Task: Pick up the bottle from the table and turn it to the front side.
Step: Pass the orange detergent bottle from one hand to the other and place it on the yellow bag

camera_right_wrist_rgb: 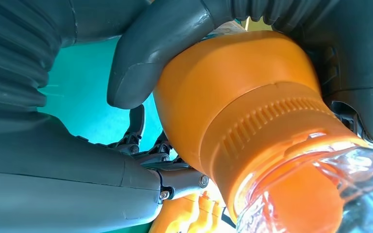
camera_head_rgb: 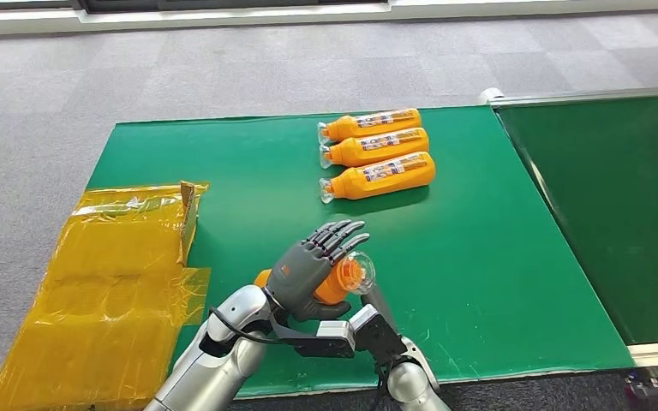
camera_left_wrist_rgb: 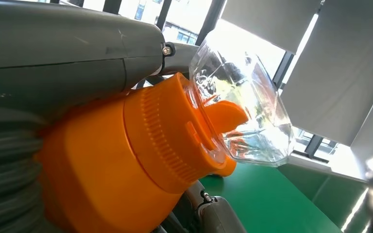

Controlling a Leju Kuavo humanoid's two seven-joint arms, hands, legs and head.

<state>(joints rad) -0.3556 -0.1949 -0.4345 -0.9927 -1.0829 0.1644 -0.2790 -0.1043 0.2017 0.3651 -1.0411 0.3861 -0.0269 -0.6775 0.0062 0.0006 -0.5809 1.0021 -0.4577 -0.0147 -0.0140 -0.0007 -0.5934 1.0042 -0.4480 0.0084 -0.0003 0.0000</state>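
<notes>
One held bottle (camera_head_rgb: 347, 279), three bottles (camera_head_rgb: 377, 154) lying

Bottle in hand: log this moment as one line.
left hand grips orange bottle | clear cap toward the right | lifted off green table | right hand state unclear | three bottles lying at far edge

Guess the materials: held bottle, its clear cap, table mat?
Held bottle: opaque orange plastic, smooth, semi-gloss; moulded ribs on its collar.
Clear cap: transparent hard plastic, glossy, faceted, windows show through.
Table mat: likely matte green rubber or PVC, no glare.
</notes>
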